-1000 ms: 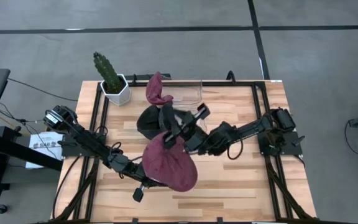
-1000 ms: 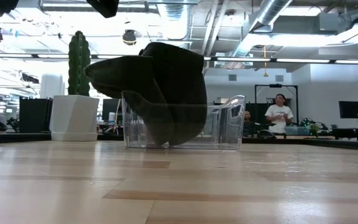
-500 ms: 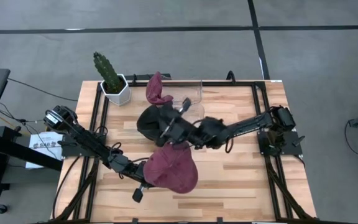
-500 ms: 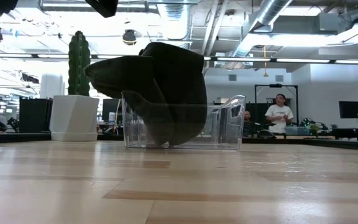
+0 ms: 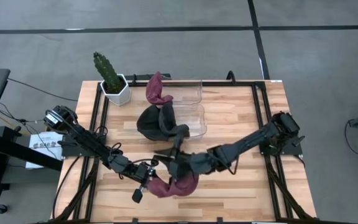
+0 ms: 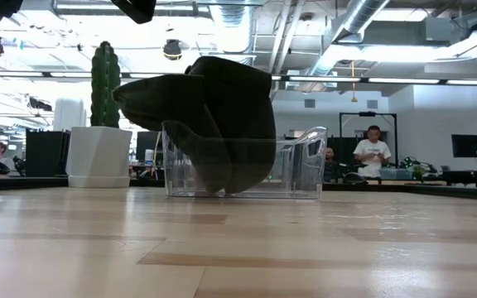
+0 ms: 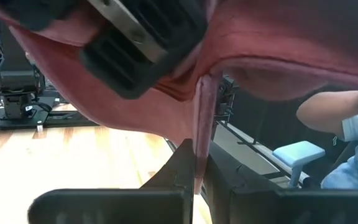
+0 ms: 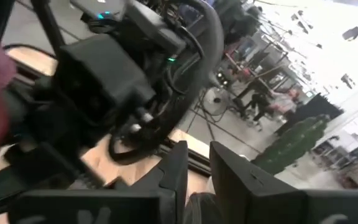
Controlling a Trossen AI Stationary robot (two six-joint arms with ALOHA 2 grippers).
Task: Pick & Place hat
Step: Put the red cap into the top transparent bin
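Worktop (image 5: 241, 180) of pale wood seen from above, with two dark arms meeting near its front edge over a maroon hat (image 5: 174, 185). Left claw (image 5: 146, 182) reaches in from the left and is pinched shut on a fold of the maroon hat; its wrist view shows the fabric's edge clamped between the two fingers (image 7: 185, 171). Right claw (image 5: 169, 163) comes in from the right, just beside the same hat and seemingly touching it, though the view is poor; its fingers stand a narrow gap apart and I cannot tell whether they grip anything. Farther back sits a clear plastic bin (image 5: 192, 106) with a dark hat (image 5: 159, 122) standing in it and sticking out over its left side, and a second maroon hat (image 5: 156, 91) in another clear bin behind it. Potted cactus (image 5: 112, 78) stands at the back left corner.
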